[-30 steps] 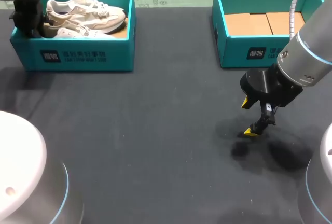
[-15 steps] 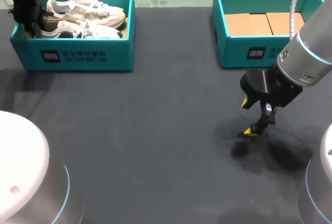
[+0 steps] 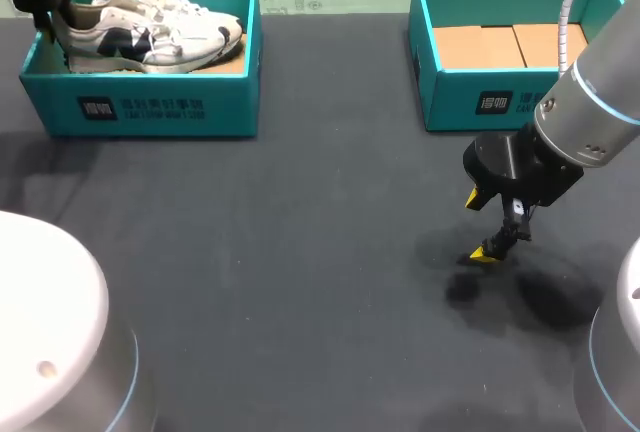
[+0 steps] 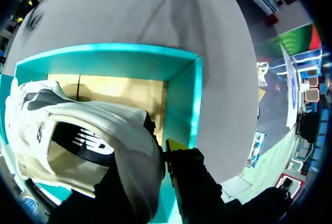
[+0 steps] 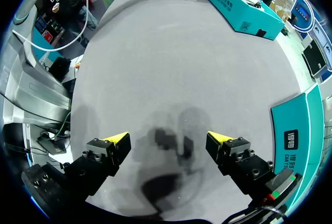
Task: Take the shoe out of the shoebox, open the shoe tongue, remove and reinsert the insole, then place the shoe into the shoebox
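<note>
One left gripper [image 4: 163, 152] finger hides behind the shoe [image 4: 98, 123] (heel held)

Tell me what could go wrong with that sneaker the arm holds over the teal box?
The left gripper pinches the sneaker only at its heel edge, so it may slip or swing. Its toe seems to lie against the second sneaker, which might get dragged. It might also catch on the box wall.
</note>
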Robot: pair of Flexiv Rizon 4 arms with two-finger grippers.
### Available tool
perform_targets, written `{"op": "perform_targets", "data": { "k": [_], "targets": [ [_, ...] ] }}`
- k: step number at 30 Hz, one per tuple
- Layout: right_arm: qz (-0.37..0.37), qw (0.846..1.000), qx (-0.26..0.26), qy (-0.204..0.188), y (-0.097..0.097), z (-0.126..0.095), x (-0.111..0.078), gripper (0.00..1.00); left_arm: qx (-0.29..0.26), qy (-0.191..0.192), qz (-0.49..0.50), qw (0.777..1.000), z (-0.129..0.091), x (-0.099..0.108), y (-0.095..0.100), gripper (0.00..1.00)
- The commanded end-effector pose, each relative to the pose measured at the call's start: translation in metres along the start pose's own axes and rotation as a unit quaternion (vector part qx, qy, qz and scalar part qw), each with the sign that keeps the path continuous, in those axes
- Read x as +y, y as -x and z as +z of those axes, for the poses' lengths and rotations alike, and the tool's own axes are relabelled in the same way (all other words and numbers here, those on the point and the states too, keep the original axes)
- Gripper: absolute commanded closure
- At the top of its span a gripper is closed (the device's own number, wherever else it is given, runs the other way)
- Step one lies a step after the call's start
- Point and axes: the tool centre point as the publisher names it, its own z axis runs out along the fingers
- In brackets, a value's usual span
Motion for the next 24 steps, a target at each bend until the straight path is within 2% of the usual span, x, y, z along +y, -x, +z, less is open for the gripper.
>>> {"op": "perform_targets", "data": {
  "k": [1, 7, 14, 24],
  "targets": [
    [0.000, 1.000, -0.001, 0.000, -0.001, 0.001, 0.000, 0.00, 0.008, -0.002, -0.001, 1.000, -0.019, -0.002, 0.000, 1.00],
    [0.000, 1.000, -0.001, 0.000, -0.001, 0.001, 0.000, 0.00, 0.024, -0.001, -0.001, 1.000, -0.041, -0.002, 0.002, 1.00],
    [0.000, 1.000, -0.001, 0.000, -0.001, 0.001, 0.000, 0.00, 0.038, 0.016, -0.001, 0.999, -0.076, -0.002, 0.003, 1.00],
    [0.000, 1.000, -0.001, 0.000, -0.001, 0.001, 0.000, 0.00, 0.055, 0.018, 0.001, 0.998, -0.122, -0.007, 0.005, 1.00]
  ]
}}
